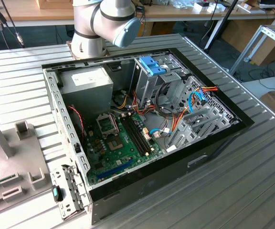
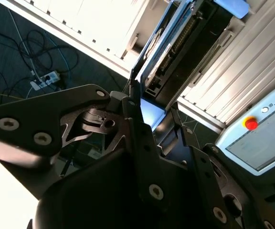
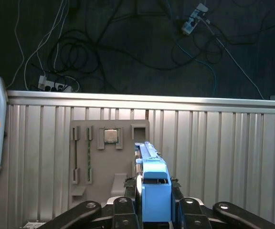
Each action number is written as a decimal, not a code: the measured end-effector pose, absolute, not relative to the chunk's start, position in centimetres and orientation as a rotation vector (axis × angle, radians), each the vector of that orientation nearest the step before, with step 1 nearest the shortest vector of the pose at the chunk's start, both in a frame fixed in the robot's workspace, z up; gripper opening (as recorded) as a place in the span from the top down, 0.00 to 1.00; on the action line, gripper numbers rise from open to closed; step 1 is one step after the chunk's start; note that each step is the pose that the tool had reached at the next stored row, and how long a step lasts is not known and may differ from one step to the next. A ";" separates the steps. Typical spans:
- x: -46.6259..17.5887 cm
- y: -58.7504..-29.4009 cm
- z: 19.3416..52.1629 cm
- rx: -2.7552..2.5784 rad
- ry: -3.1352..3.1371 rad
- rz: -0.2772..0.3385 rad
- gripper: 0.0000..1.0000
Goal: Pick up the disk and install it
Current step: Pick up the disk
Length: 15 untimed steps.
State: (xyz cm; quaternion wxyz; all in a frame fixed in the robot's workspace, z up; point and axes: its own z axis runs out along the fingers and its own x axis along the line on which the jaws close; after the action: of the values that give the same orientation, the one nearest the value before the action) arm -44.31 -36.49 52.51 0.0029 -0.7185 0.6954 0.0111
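The disk (image 3: 149,157) stands on edge between the black fingers of my gripper (image 3: 153,191), its bright blue carrier rail facing the first wrist view. In the second wrist view the disk (image 2: 168,45) shows its grey metal side and circuit board, rising out of the gripper (image 2: 153,117), which is shut on its lower end. It hangs over the ribbed metal table, close to a grey parts tray (image 3: 80,157). The open computer case (image 1: 142,119) lies on the table in the exterior view, with its drive cage (image 1: 149,78) at the back.
The grey parts tray (image 1: 4,157) sits at the exterior view's left and holds a processor chip (image 3: 110,136). A teach pendant (image 2: 261,138) with a red button lies on the table. Cables and a power strip (image 3: 51,86) lie on the dark floor beyond the table's edge.
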 end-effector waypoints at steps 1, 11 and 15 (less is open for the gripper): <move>-44.2 -36.5 52.5 -2.253 2.181 0.035 0.64; -40.9 -35.9 52.5 -2.253 2.181 0.035 0.64; -39.6 -35.4 52.5 -2.253 2.181 0.035 0.64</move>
State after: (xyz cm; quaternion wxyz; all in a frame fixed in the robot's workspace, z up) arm -39.61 -35.43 52.50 0.0030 -0.7185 0.6954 0.0111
